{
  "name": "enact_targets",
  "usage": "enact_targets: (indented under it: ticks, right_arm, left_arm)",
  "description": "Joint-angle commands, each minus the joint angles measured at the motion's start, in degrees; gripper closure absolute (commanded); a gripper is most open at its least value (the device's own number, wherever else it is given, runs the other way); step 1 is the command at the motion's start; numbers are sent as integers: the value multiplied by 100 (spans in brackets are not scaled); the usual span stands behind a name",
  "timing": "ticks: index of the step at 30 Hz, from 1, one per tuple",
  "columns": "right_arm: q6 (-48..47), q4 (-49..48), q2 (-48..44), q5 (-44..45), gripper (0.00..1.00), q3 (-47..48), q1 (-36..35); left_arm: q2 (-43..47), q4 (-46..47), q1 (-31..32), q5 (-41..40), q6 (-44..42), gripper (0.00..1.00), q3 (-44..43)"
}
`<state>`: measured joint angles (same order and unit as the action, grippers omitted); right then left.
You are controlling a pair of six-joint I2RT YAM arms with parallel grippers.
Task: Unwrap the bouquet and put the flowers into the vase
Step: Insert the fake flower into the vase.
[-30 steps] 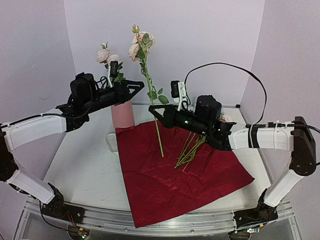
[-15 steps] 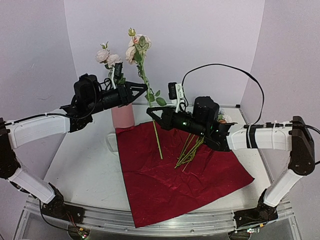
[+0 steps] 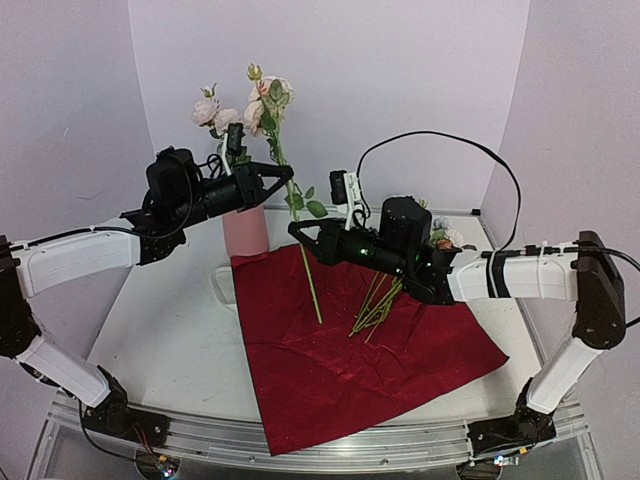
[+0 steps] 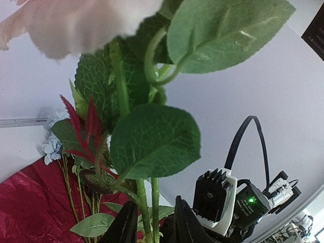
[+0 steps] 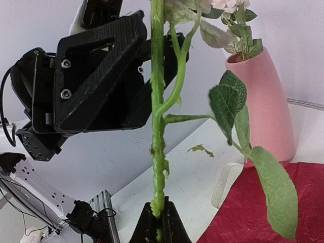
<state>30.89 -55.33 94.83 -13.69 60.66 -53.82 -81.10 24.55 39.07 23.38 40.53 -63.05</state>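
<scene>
Our right gripper [image 3: 297, 229] is clamped on a rose stem [image 3: 311, 285]; left gripper [image 3: 284, 173] straddles it higher up, we can't tell if it's gripping

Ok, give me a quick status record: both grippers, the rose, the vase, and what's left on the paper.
right gripper: shut on the rose stem, holding it upright
left gripper: jaws around the same stem, higher up; grip unclear
rose: not yet in the vase
vase: upright at the paper's far corner, flowers in it
paper: spread open
loose stems: lying on the paper under the right arm
</scene>
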Motion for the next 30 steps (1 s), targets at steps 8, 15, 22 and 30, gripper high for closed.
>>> enact_targets:
  ticks: [8, 15, 22, 30]
  right_arm:
    - [-127, -365, -132, 136, 45, 103, -37]
    - [-630, 149, -748, 800, 11, -259, -37]
    - [-1001, 556, -1400, 1245, 11, -559, -40]
    - [-1164, 917, -1623, 1369, 11, -527, -40]
  left_arm:
    - [327, 280, 13, -426, -494, 100, -73]
    - [974, -63, -15, -1359, -2143, 100, -102]
    - [943, -137, -26, -3382, -3713, 100, -904]
    - [-32, -134, -116, -4388, -4631, 100, -2518]
